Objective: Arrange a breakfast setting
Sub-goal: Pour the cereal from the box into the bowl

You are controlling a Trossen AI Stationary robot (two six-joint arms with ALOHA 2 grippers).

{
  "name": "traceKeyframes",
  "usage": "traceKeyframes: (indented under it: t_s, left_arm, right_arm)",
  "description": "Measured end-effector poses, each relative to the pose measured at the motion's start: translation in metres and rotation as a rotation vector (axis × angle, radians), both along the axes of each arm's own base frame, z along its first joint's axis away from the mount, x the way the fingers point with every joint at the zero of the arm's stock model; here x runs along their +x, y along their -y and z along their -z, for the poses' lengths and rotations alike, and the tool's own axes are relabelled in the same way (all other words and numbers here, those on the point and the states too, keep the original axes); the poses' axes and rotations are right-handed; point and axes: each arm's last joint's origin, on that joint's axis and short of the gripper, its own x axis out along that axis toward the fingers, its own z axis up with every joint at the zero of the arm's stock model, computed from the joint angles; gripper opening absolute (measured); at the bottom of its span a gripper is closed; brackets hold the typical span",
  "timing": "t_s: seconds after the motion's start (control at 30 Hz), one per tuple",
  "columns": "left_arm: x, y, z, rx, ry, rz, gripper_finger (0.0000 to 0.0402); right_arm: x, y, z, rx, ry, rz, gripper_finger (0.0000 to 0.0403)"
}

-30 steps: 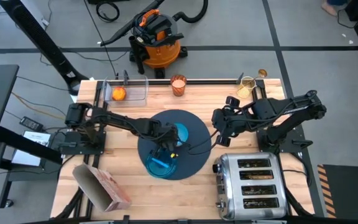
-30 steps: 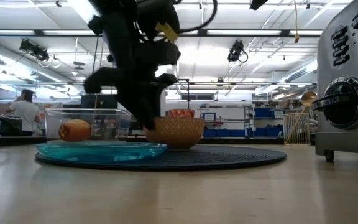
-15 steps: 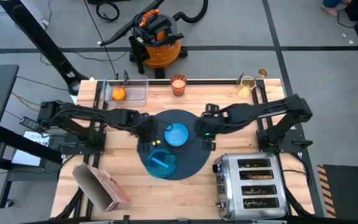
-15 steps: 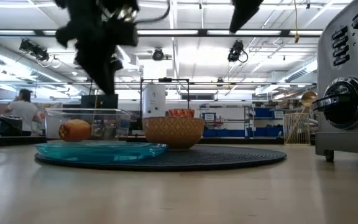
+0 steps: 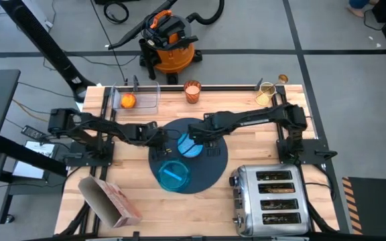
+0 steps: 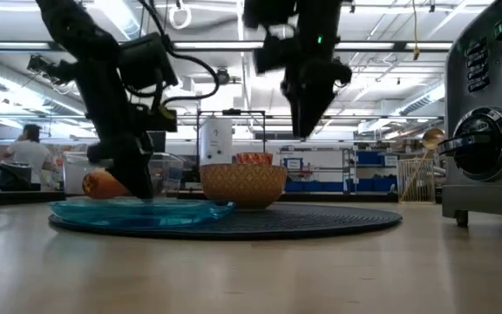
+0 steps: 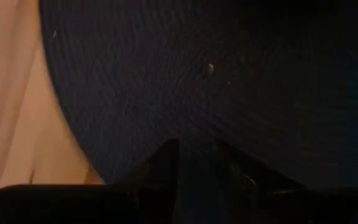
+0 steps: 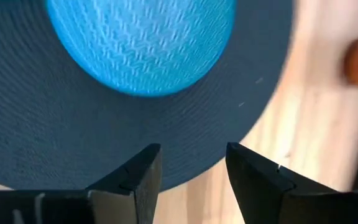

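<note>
Right gripper (image 5: 209,136): fingers (image 8: 132,174) parted, empty, above the bowl (image 5: 191,144) on the mat (image 5: 210,167).
Left gripper (image 5: 158,138): fingers narrowly apart, empty, low over the mat's edge.
Risk: a closing descent could clip the bowl's rim, sliding it into the plate (image 5: 173,176).
Bowl: apparently empty.
Clear bin (image 5: 134,98): 1 fruit (image 5: 128,101).
Cup (image 5: 191,91): at table's back edge.

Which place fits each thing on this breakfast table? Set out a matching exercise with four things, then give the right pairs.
Things:
1. bowl
2. plate
3. fruit
4. cup

Places:
A. in the clear box at the table's far edge
B. on the mat's near part
C. near the mat's middle, under the right gripper
D. on bare wood beyond the mat

Pairs: 1-C, 2-B, 3-A, 4-D
</note>
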Motion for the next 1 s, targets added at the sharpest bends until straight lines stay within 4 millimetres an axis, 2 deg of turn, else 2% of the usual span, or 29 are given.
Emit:
traceKeyframes:
  t_s: [0.23, 0.4, 0.57, 0.73, 1.0]
  left_arm:
    - [0.014, -0.001, 0.011, 0.073, 0.048, 0.108, 0.0105]
    - [0.016, -0.001, 0.013, 0.068, 0.065, 0.100, 0.0105]
    - [0.016, -0.001, 0.013, 0.072, 0.055, 0.101, 0.0105]
    - [0.014, -0.002, 0.014, 0.087, 0.029, 0.094, 0.0105]
    - [0.012, -0.002, 0.015, 0.091, 0.016, 0.091, 0.0105]
  right_arm:
    - [0.003, 0.004, 0.029, 0.055, -0.100, 0.044, 0.0184]
    - [-0.012, 0.007, 0.053, 0.101, -0.196, 0.064, 0.0183]
    - [-0.017, 0.007, 0.075, 0.133, -0.179, 0.066, 0.0183]
    - [-0.010, 0.004, 0.072, 0.131, -0.099, 0.051, 0.0183]
    - [0.002, -0.004, 0.054, 0.142, 0.028, 0.013, 0.0182]
